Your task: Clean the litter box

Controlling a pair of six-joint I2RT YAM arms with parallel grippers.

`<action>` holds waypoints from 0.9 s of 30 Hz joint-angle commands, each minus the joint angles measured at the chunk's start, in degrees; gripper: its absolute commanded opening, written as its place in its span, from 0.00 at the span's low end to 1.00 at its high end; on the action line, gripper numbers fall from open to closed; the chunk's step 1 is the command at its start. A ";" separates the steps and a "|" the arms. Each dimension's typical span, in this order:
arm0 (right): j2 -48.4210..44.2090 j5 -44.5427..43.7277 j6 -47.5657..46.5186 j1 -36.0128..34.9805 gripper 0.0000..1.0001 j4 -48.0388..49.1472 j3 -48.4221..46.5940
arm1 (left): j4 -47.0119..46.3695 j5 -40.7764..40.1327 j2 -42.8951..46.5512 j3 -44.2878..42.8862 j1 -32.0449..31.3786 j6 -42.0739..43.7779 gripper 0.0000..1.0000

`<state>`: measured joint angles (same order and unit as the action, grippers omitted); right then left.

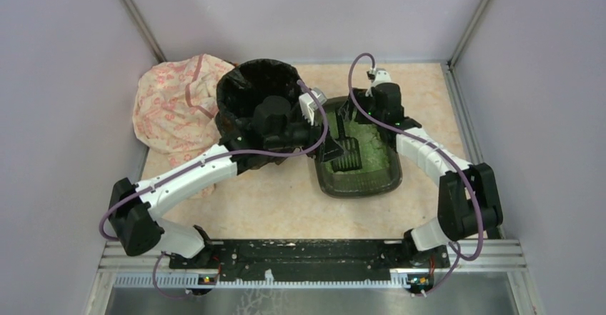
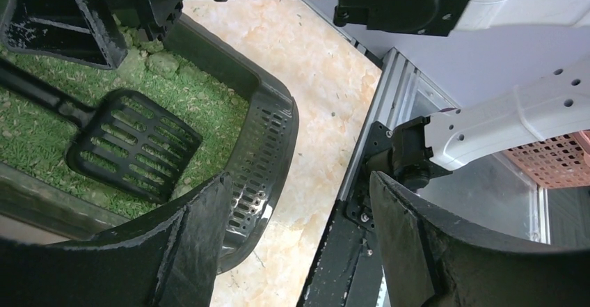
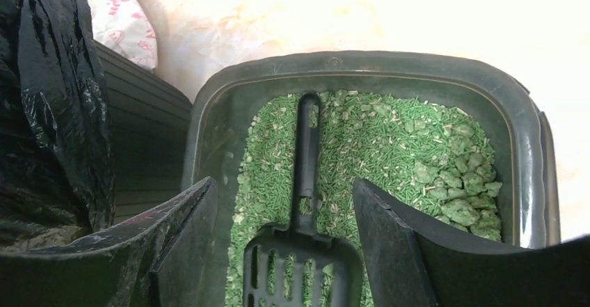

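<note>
Fingers (image 3: 174,251) parted, scoop (image 3: 306,175) on litter (image 3: 389,140) (clumps (image 3: 463,182): wrist views)

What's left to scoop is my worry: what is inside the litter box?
The litter box holds green litter, a scoop lying on it, and clumps in one corner. Anything under the scoop or buried in litter is hidden.

I am looking into a booth closed in by plain pale lilac panels: the far wall (image 1: 307,15), the left wall (image 1: 57,101) and the right wall (image 1: 550,79). An aluminium post (image 1: 136,15) runs up the far left corner, and its twin stands in the far right one. The tabletop (image 1: 264,201) is beige and marbled, evenly lit, with soft shadows. A ribbed aluminium rail (image 1: 511,252) lines its near edge, with a dull steel sheet (image 1: 307,302) nearer still.
</note>
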<state>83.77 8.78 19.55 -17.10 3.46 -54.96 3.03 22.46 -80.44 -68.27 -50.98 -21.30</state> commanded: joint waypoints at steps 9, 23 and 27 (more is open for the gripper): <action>4.22 -12.17 -4.27 -6.18 0.68 -4.71 -2.66 | -0.24 1.23 -1.21 0.77 0.07 -0.65 0.77; 16.27 -13.72 -1.00 -9.35 0.33 1.34 -2.05 | 4.29 -6.25 2.76 2.23 -1.30 2.71 0.81; 13.19 -15.85 -0.83 -9.44 0.13 0.77 -1.92 | 6.11 -8.46 2.45 2.57 -1.31 3.22 0.81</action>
<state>100.88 -4.25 17.89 -26.13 1.45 -56.23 7.07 17.50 -79.31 -66.46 -52.01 -19.79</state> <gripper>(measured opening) 0.241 0.810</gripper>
